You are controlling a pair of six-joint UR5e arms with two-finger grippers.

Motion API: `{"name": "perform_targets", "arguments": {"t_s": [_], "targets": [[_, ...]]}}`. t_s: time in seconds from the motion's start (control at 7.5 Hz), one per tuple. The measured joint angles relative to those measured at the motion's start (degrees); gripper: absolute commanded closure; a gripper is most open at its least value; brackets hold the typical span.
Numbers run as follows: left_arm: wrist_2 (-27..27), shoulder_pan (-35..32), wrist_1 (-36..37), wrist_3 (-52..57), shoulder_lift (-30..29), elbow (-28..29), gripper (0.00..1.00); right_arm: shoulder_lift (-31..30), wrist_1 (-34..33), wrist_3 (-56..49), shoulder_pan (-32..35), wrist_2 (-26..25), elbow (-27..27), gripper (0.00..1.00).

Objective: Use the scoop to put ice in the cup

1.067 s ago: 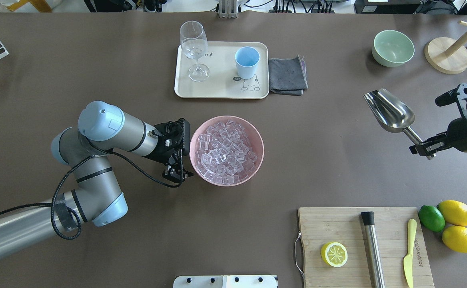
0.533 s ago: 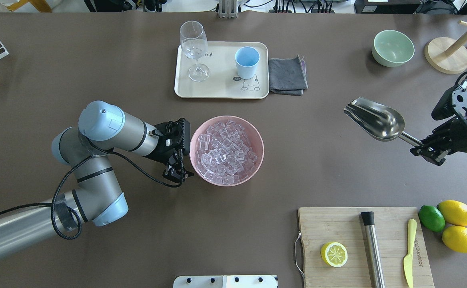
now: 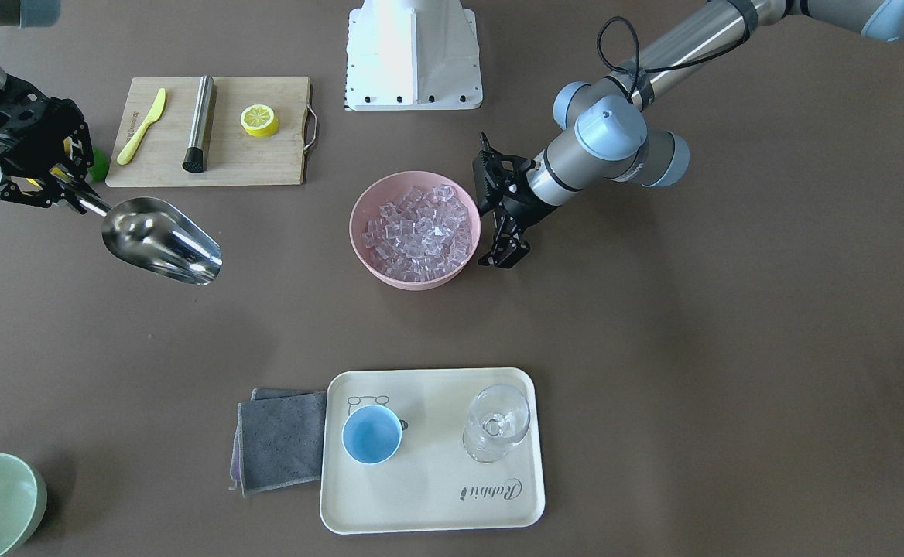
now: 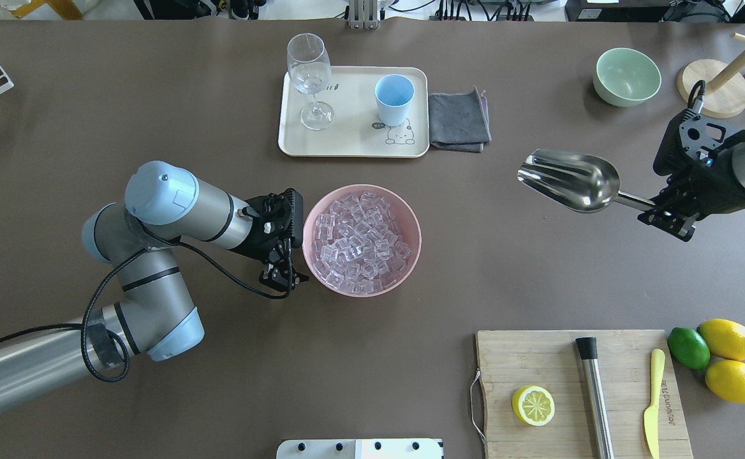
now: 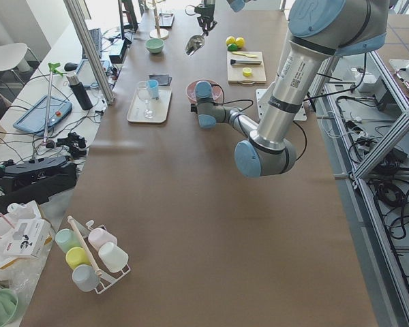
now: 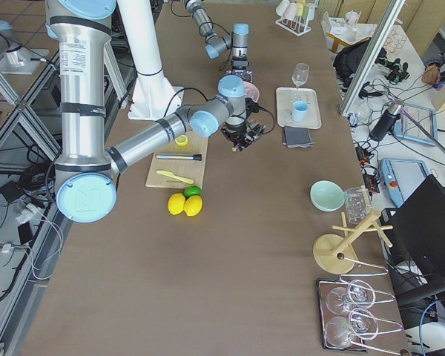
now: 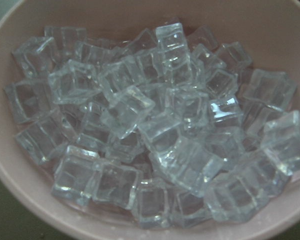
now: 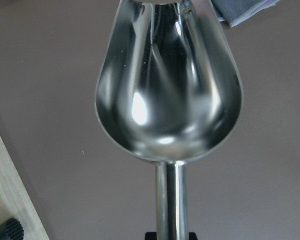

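Front view: the right claw (image 3: 73,199) is pinching the scoop (image 3: 162,240) by its handle, holding the empty trough well apart from the bowl (image 3: 413,283) of ice (image 3: 421,228).
Overhead: the cup (image 4: 393,99) is standing empty on the tray (image 4: 347,137). The left claw (image 4: 280,273) is sitting just beside the bowl rim, probably to steady it; it is wide open.
Left wrist: ice is filling the bowl.

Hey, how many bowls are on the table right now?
2: the pink bowl full of ice, mid-table by the left gripper; the pale-green bowl, empty, near the wooden stand.
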Motion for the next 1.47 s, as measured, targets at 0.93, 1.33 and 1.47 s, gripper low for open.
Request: {"name": "perform_targets", "arguments": {"t_s": [0.93,1.33,1.47], "targets": [[-0.01,0.00,-0.22,0.08,0.33,-0.04,0.01,19.96,-34.27,-7.11,-6.68,-7.54,5.79,1.00],[-0.01,0.00,-0.23,0.09,0.36,-0.05,0.01,34.38,-52.44,-7.96,-10.86,-12.26,3.49,1.00],[-0.01,0.00,-0.25,0.08,0.35,-0.06,0.01,39.78,-57.85,-8.02,-11.79,-13.49,0.67,1.00]]}}
